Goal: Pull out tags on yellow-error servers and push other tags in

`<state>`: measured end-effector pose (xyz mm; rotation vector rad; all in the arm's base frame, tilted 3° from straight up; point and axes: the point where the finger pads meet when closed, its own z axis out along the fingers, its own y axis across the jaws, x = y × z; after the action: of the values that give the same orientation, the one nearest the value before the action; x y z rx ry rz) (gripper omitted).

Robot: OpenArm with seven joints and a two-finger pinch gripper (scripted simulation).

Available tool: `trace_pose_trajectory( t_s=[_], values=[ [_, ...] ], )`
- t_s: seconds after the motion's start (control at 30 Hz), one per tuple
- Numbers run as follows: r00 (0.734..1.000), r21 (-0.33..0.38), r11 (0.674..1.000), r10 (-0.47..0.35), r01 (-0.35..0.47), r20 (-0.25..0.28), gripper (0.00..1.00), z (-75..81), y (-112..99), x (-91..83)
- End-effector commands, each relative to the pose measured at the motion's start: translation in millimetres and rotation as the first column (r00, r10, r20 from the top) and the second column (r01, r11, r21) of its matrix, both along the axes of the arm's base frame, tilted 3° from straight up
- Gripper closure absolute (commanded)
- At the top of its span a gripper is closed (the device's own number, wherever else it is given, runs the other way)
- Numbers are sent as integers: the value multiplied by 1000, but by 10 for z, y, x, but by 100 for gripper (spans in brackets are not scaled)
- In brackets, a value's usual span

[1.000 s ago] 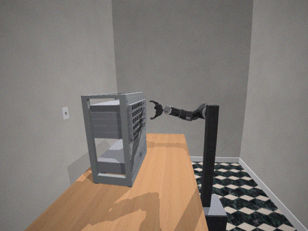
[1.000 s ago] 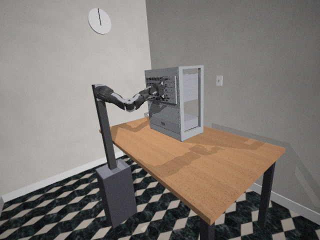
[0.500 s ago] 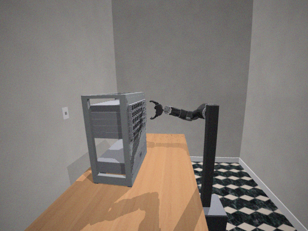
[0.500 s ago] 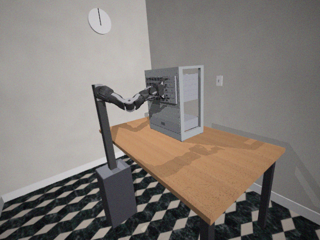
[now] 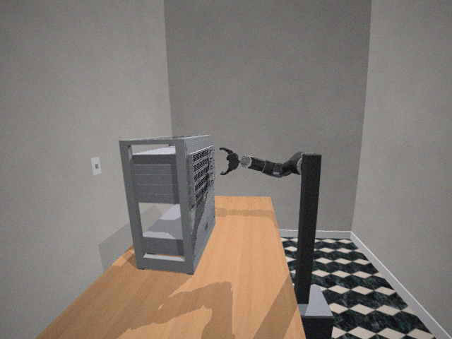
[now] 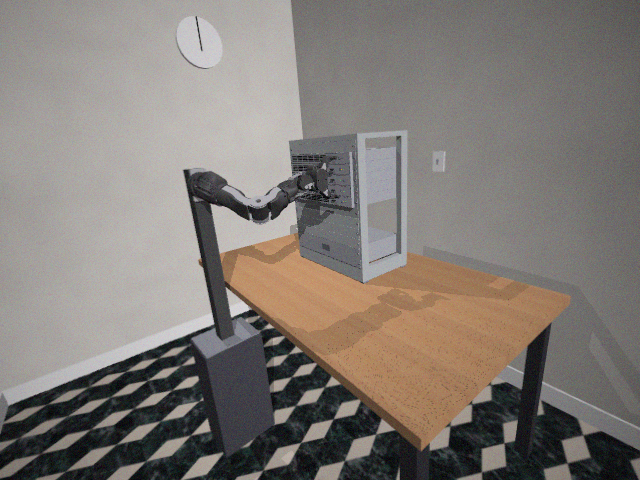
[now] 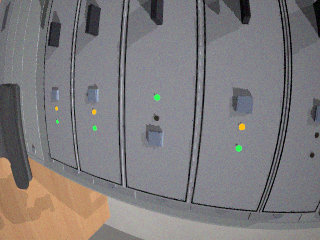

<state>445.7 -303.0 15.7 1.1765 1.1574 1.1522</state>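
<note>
- Plainly, my gripper (image 5: 221, 161) (image 6: 327, 176) is spread wide, its jaws released and nothing between them.
- I have it in front of the server rack (image 5: 186, 222) (image 6: 362, 217) (image 7: 142, 201), at the height of the upper servers; the top view shows a gap between the fingertips and the rack's front.
- The rack stands upright on the wooden table (image 5: 248, 236) (image 6: 439, 361) (image 7: 60, 205).
- My arm (image 5: 263, 166) (image 6: 268, 198) reaches across from a dark column (image 5: 308, 226) (image 6: 211, 268) beside the table.
- Through the wrist view, I see the server fronts turned sideways, with one dark finger (image 7: 15, 135) at the left edge.
- Counting from the left there, the first server (image 7: 60, 72), second server (image 7: 100, 60) and fourth server (image 7: 237, 60) each show a yellow light and a green one.
- Between those, the third server (image 7: 160, 60) shows a green light and a dark one.
- On the fifth server (image 7: 300, 165), partly cut off at the right, both indicators I can see are dark.
- Each of the five fronts carries a small blue-grey block, with a black piece farther up; I can't tell from here which part is the information tag or how far it sits out.

No clear shift can be made out over the past second in the black two-finger gripper (image 5: 221, 161) (image 6: 326, 178), its black and silver jointed arm (image 5: 272, 167) (image 6: 258, 204) or the grey metal server rack (image 5: 186, 219) (image 6: 363, 222); any movement is too small to tell from the top and exterior views.
</note>
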Motion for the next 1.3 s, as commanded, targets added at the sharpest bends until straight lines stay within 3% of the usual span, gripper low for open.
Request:
trace_pose_trajectory(
  t_s=[0.0, 0.43, 0.53, 0.73, 1.27],
  values=[
    [1000, 1, 1000, 1, -1, -1, 0, 4, 8, -1],
    [1000, 1, 1000, 1, -1, -1, 0, 6, 8, -1],
    [1000, 0, 1000, 2, -2, -1, 0, 89, 19, -5],
    [1000, 1, 1000, -1, 1, -3, 0, 404, 30, -15],
    [1000, 0, 1000, 1, -1, -2, 0, 442, 40, -17]
  ],
)
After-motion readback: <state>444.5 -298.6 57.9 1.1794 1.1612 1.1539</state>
